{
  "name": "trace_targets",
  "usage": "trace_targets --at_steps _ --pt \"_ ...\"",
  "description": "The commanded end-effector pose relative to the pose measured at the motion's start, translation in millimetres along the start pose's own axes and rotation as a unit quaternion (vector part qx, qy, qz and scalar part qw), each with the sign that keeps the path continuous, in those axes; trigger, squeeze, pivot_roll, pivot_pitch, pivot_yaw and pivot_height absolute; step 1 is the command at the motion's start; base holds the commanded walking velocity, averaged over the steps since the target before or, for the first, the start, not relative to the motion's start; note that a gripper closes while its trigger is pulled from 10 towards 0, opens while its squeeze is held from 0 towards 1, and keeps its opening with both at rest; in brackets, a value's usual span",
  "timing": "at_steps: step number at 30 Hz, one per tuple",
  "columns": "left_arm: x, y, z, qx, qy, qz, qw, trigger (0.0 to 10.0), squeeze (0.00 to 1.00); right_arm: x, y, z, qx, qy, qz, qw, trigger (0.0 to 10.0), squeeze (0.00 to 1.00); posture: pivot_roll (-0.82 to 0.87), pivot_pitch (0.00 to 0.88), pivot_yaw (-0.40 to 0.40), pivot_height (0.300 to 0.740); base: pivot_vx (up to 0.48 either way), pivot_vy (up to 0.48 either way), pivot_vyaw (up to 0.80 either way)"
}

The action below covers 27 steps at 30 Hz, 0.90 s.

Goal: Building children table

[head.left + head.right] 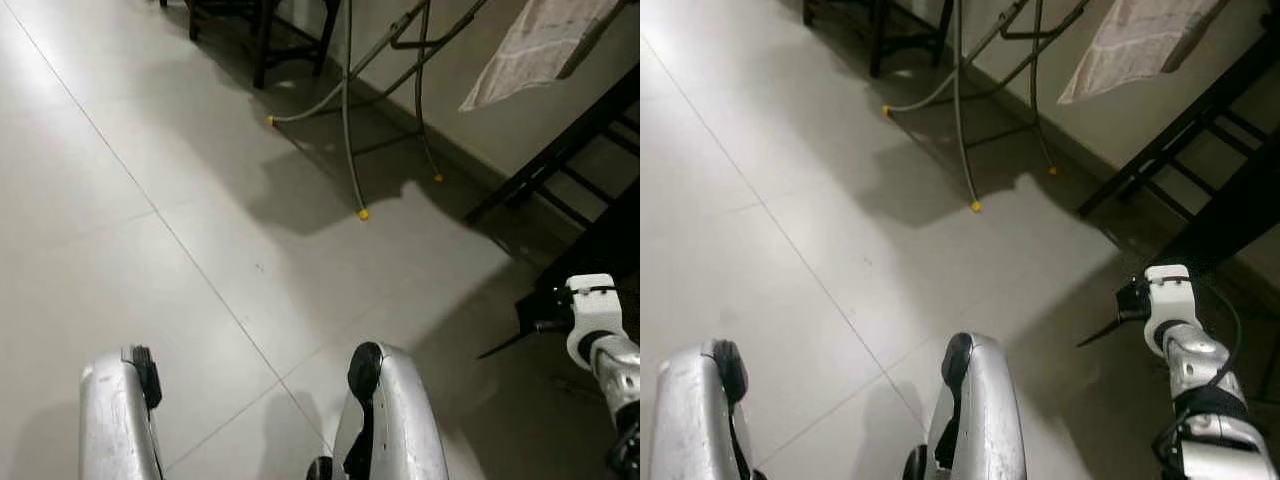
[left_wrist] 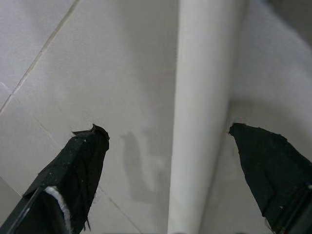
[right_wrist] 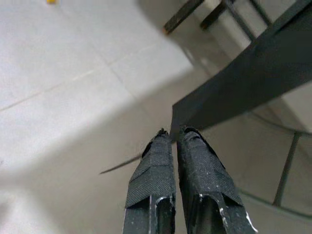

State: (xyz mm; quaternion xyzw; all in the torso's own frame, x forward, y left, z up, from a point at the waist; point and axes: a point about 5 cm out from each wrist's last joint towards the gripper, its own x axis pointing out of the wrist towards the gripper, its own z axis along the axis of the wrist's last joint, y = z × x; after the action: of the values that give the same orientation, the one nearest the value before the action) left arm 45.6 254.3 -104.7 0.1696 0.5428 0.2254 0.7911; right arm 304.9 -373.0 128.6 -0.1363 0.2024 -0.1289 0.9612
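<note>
My right gripper [image 3: 173,132] is shut, and its fingertips hold nothing, in front of the lower corner of a thin dark panel [image 3: 243,83]. That panel rises slanting away from the fingers toward the wall. In the head views the right gripper [image 1: 1130,300] sits low at the right on its white wrist, beside the dark panel [image 1: 600,250]. My left gripper [image 2: 165,134] is open and points down at the tiled floor. A pale round post [image 2: 200,112] runs between its two fingers without touching either.
A metal drying rack with yellow feet [image 1: 362,213] stands by the far wall, with a cloth [image 1: 540,45] hanging over it. A black slatted frame [image 1: 570,170] leans at the right. Dark chair legs [image 1: 265,40] stand at the back. Pale floor tiles [image 1: 150,200] stretch to the left.
</note>
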Motion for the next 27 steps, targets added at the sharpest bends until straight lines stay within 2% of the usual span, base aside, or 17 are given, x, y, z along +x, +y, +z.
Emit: trace_targets --at_steps 1,4,9,18,19,23,27 --pt "-4.3 -11.3 -3 -0.004 0.009 -0.01 1.0 10.0 0.0 -2.7 -11.2 -2 -0.005 0.015 -0.011 1.0 10.0 0.0 -0.17 0.15 -0.297 0.3 0.0 0.0 0.0" --pt "-4.3 -8.9 -6 -0.01 0.016 -0.002 1.0 10.0 0.0 -1.8 -13.4 4 -0.01 0.011 -0.012 1.0 10.0 0.0 -0.18 0.147 -0.303 0.3 0.0 0.0 0.0" --pt "-7.9 -14.7 -12 -0.031 0.03 -0.006 0.999 10.0 0.0 0.0 -13.8 16 -0.018 0.002 -0.008 1.0 10.0 0.0 -0.19 0.139 -0.321 0.3 0.0 0.0 0.0" --pt "-12.6 -21.0 -19 -0.04 0.04 -0.007 0.998 10.0 0.0 1.8 -14.4 31 -0.02 -0.013 -0.006 1.0 10.0 0.0 -0.21 0.133 -0.331 0.3 0.0 0.0 0.0" --pt "-14.2 -22.8 -21 -0.05 0.039 -0.007 0.998 10.0 0.0 1.6 -17.4 39 -0.018 -0.022 -0.01 1.0 10.0 0.0 -0.23 0.124 -0.339 0.3 0.0 0.0 0.0" --pt "-15.1 -24.8 -21 -0.056 0.035 -0.013 0.998 10.0 0.0 0.9 -21.1 44 -0.015 -0.028 -0.015 0.999 10.0 0.0 -0.25 0.12 -0.342 0.3 0.0 0.0 0.0" --pt "-16.4 -29.8 -19 -0.071 0.029 -0.029 0.997 10.0 0.0 -2.3 -33.8 58 -0.015 -0.042 -0.033 0.998 10.0 0.0 -0.28 0.106 -0.353 0.3 0.0 0.0 0.0"
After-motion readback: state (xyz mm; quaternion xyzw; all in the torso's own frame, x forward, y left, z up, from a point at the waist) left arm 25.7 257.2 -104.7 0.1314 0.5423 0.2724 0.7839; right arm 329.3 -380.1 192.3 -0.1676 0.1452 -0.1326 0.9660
